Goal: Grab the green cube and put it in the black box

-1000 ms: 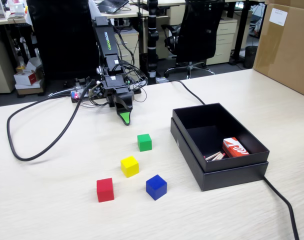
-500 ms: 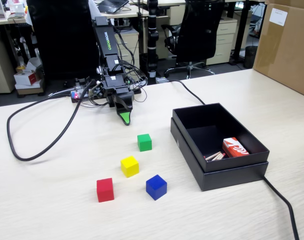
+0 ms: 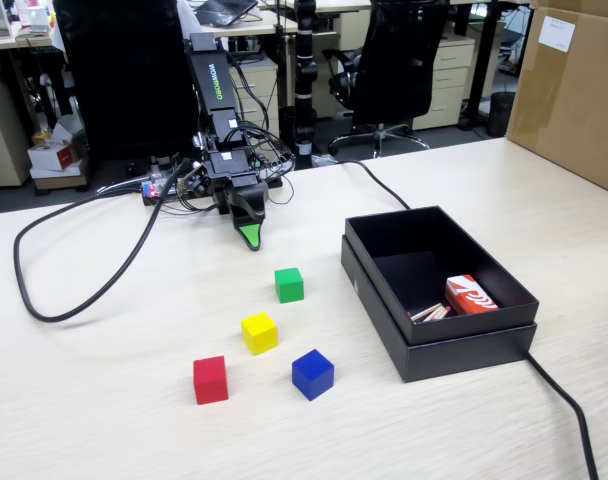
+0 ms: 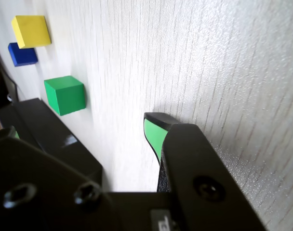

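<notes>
The green cube [image 3: 289, 284] sits flat on the pale bench [image 3: 104, 400], untouched, at about 5 o'clock from the gripper [image 3: 249, 236] in the fixed view and only a short reach from its green tip. The black box [image 3: 439, 337] lies at 3 o'clock from the cube, well apart, with a red-and-white packet [image 3: 470, 295] already in its near corner. A yellow cube [image 3: 259, 332] is close by at 7 o'clock from the green one, with a blue cube [image 3: 312, 374] and a red cube [image 3: 210, 379] further toward the camera.

The jaws hold nothing; only one tip shows plainly in either view, so I cannot tell whether they are parted or together. In the wrist view the green cube [image 4: 64, 95] lies off at about 10 o'clock from the tip [image 4: 155, 134], not in line with it.

The cube looks rigid, light and smooth-faced (probably a little slippery against hard jaws). Two opposite vertical faces, taken low and square, seem the best hold; a corner grip would likely let it twist out.
</notes>
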